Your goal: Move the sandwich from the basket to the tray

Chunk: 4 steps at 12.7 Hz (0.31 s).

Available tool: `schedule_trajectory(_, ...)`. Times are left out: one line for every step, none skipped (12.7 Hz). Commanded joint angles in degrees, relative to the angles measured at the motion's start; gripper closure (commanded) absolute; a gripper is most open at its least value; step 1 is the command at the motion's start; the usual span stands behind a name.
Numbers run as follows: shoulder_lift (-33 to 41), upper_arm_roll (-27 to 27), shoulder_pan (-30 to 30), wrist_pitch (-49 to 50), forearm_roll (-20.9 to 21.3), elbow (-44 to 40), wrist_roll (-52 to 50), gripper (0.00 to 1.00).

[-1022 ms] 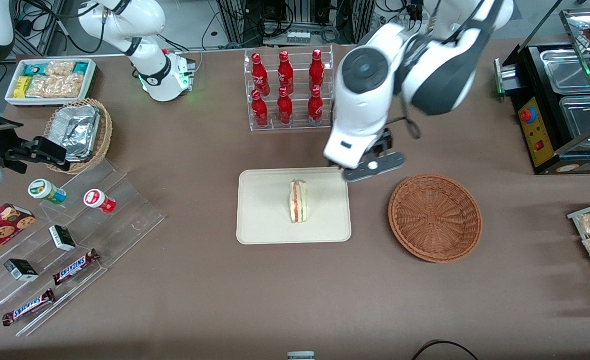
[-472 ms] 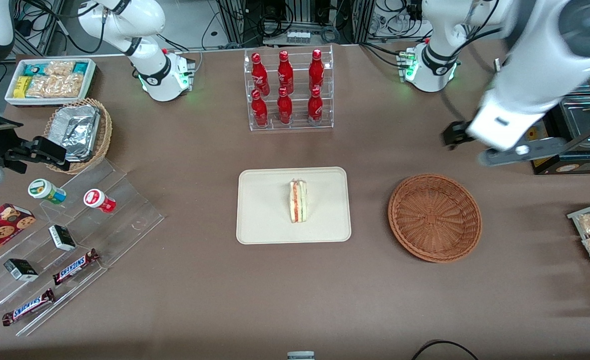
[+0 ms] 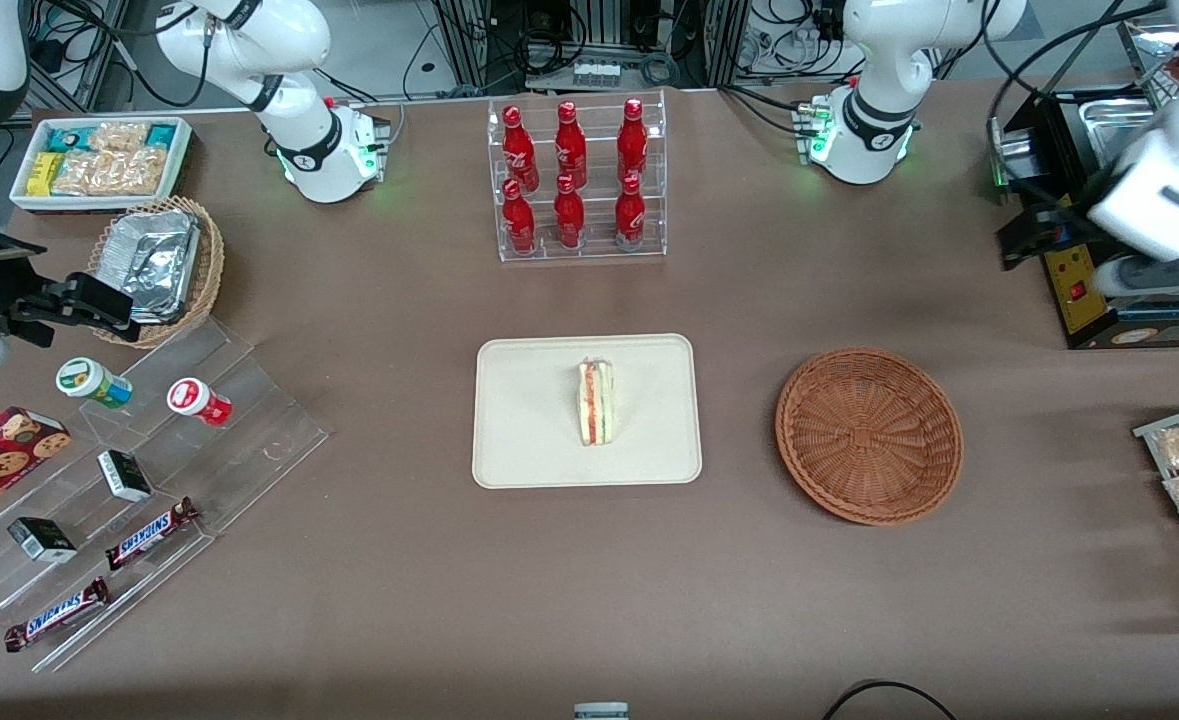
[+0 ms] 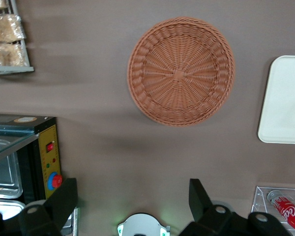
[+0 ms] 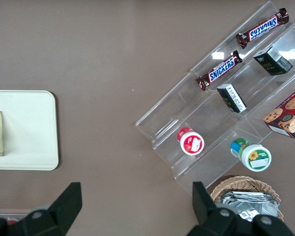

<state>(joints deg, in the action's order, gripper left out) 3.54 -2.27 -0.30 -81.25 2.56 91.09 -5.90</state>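
A brown bench is viewed from the front, with the cream tray (image 3: 529,440) taken as the landmark.

On the tray, near its middle, the wrapped sandwich (image 3: 597,403) is seen standing on one face, its red, white and green filling edge turned upward. The placing appears to be done; only a retreat of the arm seems to be left. That retreat would be done well by keeping the arm high and away from the tray, so that the sandwich is not knocked.

Beside the tray, toward the working arm's end of the bench, the reddish-brown wicker basket (image 3: 869,435) is shown with nothing in it.

Farther from the camera than the tray, a clear rack of red cola bottles (image 3: 574,180) is set.

Farther than the basket and well apart from the tray, at the working arm's end, the hand (image 4: 132,196) is held high above the bench, beside a black appliance with a yellow panel (image 3: 1074,275). In the left wrist view its two fingers (image 4: 199,195) are seen spread wide, with nothing held between them.
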Motion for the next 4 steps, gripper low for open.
schedule_trajectory(1.82,0.86,-0.31,1.0,-0.63,1.02,0.72,0.0)
schedule_trajectory(1.82,0.86,-0.4,1.0,-0.54,0.33,0.89,0.0)
schedule_trajectory(1.47,0.95,-0.32,2.31,-0.72,-1.33,1.07,0.0)
schedule_trajectory(1.2,0.95,-0.31,3.71,-0.72,-1.61,0.89,0.0)
